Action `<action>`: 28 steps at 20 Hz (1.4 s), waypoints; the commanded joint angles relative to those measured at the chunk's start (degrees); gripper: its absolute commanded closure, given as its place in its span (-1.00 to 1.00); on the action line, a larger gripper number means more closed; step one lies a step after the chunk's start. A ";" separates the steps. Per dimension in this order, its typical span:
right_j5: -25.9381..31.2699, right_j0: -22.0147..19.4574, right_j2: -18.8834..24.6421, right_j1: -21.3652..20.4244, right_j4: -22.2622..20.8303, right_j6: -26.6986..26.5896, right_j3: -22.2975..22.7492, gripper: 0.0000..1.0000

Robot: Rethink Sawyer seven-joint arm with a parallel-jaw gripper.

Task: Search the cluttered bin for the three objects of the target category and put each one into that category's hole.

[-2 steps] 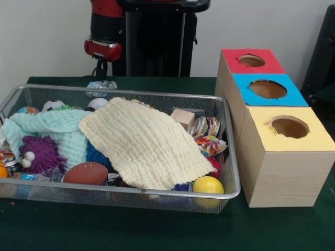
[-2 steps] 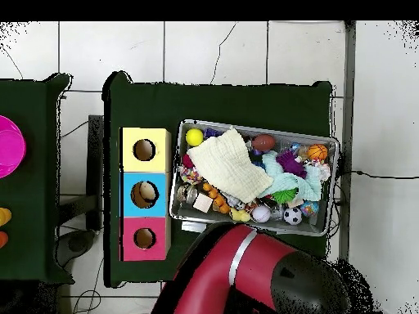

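The bin (image 1: 230, 157) is still full of clutter, so by the look of it most of the search is left. A yellow cloth (image 1: 144, 144) lies across its middle, a mint cloth (image 1: 52, 128) beside it, and together they hide much of what is underneath. Round their edges show a football (image 1: 86, 173), a yellow ball (image 1: 208, 185), a purple toy (image 1: 39, 154), a wooden block (image 1: 183, 118) and some wrapped sweets (image 1: 209, 144). Beside the bin stands a row of three boxes with holes: yellow (image 1: 289, 127) nearest the yellow ball, then blue (image 1: 268, 89), then red (image 1: 252, 60). In the overhead view something pale (image 2: 146, 193) seems to lie in the blue hole, so one object may already be in; the yellow and red holes look empty, though I cannot see to their bottoms. Which category is the target is not shown. The arm hangs behind the bin's far rim, and the tool (image 1: 100, 70) is above a clear wrapper (image 1: 101, 86) there; it is closed, and it appears to carry nothing.
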 commanded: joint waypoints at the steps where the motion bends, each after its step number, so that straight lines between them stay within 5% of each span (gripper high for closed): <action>1: -2.94 -1.14 9.38 2.79 7.72 0.58 -12.61 1.00; 9: -2.28 -0.12 9.12 2.57 8.30 0.13 -12.58 1.00; 16: 13.15 1.69 11.13 -1.11 3.32 2.88 -14.15 1.00; 17: 13.16 1.61 11.26 -1.14 3.30 2.69 -14.03 -1.00; 24: 14.42 2.77 10.91 -1.20 4.20 1.99 -13.23 -1.00; 28: 23.48 2.19 13.40 -5.83 0.86 3.37 -11.16 -1.00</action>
